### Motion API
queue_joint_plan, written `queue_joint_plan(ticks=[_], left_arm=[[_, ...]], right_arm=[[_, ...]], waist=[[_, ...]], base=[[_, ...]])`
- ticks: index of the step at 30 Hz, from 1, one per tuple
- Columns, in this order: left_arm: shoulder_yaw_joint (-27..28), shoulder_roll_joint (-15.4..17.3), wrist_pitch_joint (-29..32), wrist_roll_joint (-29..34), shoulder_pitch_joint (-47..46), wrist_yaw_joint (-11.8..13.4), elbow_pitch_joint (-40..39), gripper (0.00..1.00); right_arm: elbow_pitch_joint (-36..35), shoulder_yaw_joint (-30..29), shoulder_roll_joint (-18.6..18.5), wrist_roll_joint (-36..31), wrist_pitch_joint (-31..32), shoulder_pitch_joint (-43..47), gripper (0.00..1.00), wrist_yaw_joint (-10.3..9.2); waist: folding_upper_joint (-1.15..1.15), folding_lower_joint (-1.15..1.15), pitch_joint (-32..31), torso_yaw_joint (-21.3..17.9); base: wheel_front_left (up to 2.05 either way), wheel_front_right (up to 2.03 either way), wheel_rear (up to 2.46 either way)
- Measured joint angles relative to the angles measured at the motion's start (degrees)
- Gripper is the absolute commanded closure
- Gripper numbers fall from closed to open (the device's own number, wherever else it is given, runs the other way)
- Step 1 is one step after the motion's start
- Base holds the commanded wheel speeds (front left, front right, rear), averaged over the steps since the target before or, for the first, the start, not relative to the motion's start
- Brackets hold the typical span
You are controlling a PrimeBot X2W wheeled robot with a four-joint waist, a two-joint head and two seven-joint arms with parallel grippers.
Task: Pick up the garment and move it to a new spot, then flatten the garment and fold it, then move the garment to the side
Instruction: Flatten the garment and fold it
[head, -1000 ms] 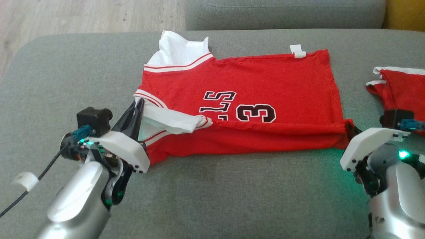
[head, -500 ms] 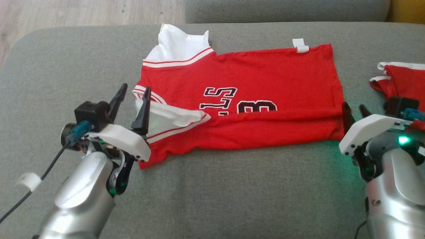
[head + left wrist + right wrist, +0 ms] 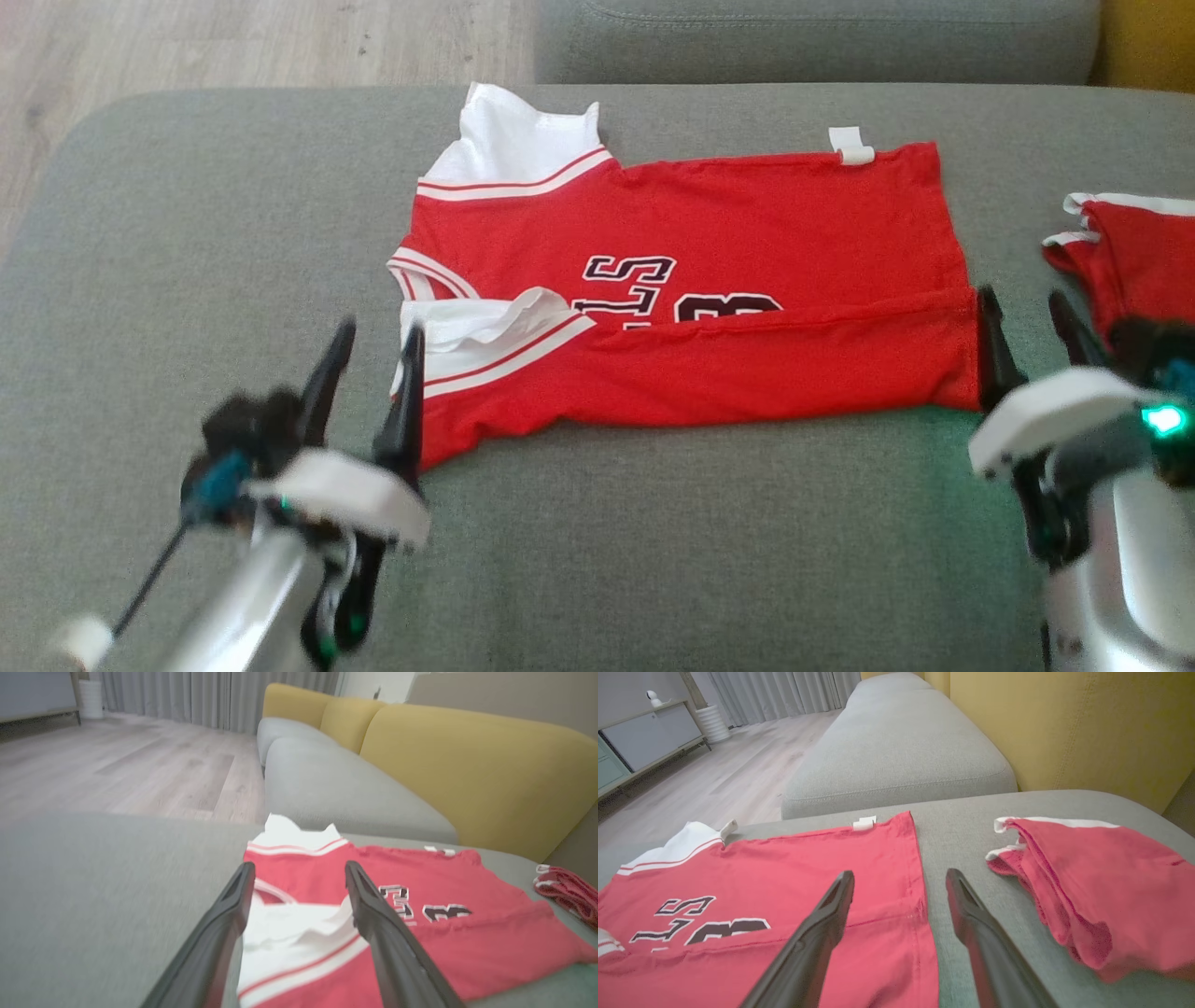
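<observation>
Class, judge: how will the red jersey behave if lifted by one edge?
Probably floppy: the jersey lies folded flat, its white sleeve crumpled, so it would likely sag from one grip. It looks thin and light; a push would probably bunch it on the cushion, not slide it.

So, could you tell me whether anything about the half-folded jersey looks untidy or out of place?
The white sleeve at the jersey's left end lies bunched and wrinkled on the folded flap instead of flat. Otherwise nothing stands out.
</observation>
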Motion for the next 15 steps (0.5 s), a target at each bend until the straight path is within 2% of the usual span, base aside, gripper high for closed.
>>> queue_joint_plan(ticks=[2,3,6,10,15], left_arm=[[0.07,0.88,1.51,-1.36,5.83,2.01,-2.81,0.0],[0.07,0.88,1.51,-1.36,5.83,2.01,-2.81,0.0],[0.02,1.0,3.6,-3.11,10.83,4.07,-4.31,0.0],[0.23,0.71,5.21,-4.78,11.31,4.68,-3.87,0.0],[0.69,-0.27,6.51,-6.48,10.15,4.65,-0.46,0.0]], right_arm=[[-4.16,-0.07,0.02,-0.41,0.59,4.82,0.0,0.0],[-4.16,-0.07,0.02,-0.41,0.59,4.82,0.0,0.0],[-8.87,-0.59,0.07,-0.31,2.34,9.6,0.0,0.0],[-12.52,-0.76,0.08,0.14,3.92,11.16,0.0,0.0],[-13.73,0.38,0.08,0.16,5.06,11.13,0.0,0.0]], waist=[[0.0,0.0,-0.04,0.41],[0.0,0.0,-0.04,0.41],[0.0,0.0,0.42,0.75],[0.0,0.0,1.62,0.32],[0.0,0.0,3.21,-0.72]], base=[[0.0,0.0,0.0],[0.0,0.0,0.0],[0.0,0.0,0.0],[0.0,0.0,0.0],[0.0,0.0,0.0]])
